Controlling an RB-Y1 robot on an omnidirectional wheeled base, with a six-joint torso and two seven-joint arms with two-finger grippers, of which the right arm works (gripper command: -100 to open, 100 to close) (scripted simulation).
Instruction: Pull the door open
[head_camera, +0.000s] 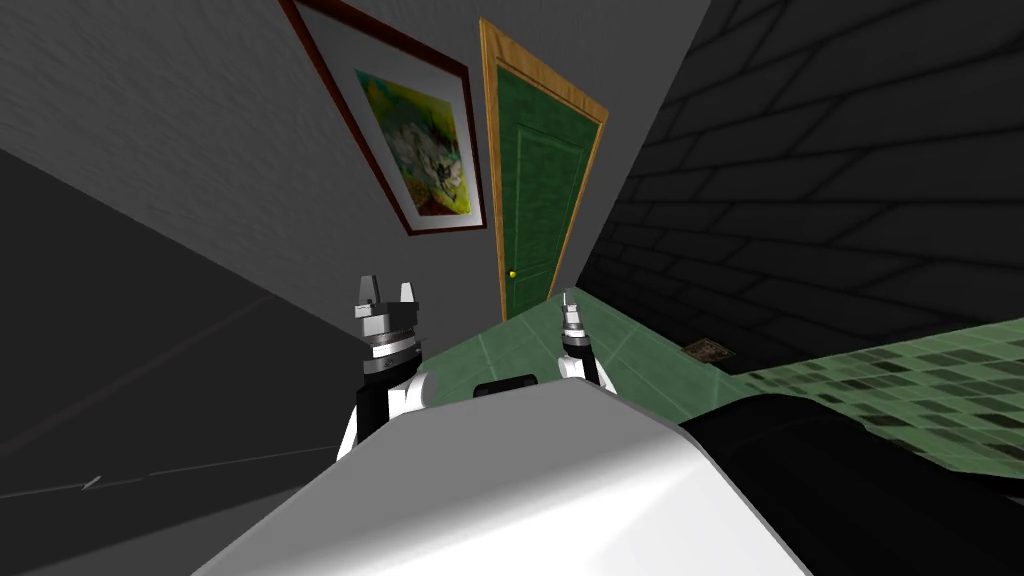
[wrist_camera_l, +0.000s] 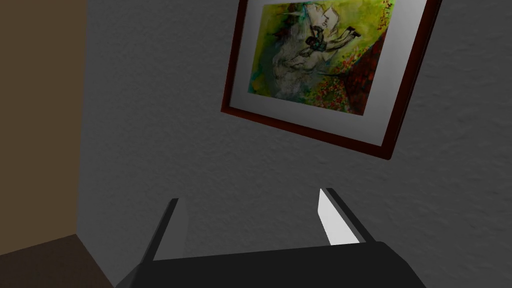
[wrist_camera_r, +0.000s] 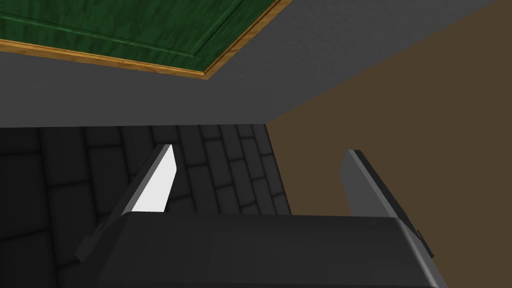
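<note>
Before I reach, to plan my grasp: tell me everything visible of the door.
The door is dark green with raised panels, set in a light wooden frame, and looks shut. A small yellow knob sits at its left edge. It stands in the grey wall, right of a framed picture. Nothing touches it.

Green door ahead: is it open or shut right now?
Shut. In the head view the green door lies flush inside its wooden frame, with no gap along its edges. Its yellow knob sits beside the frame.
</note>
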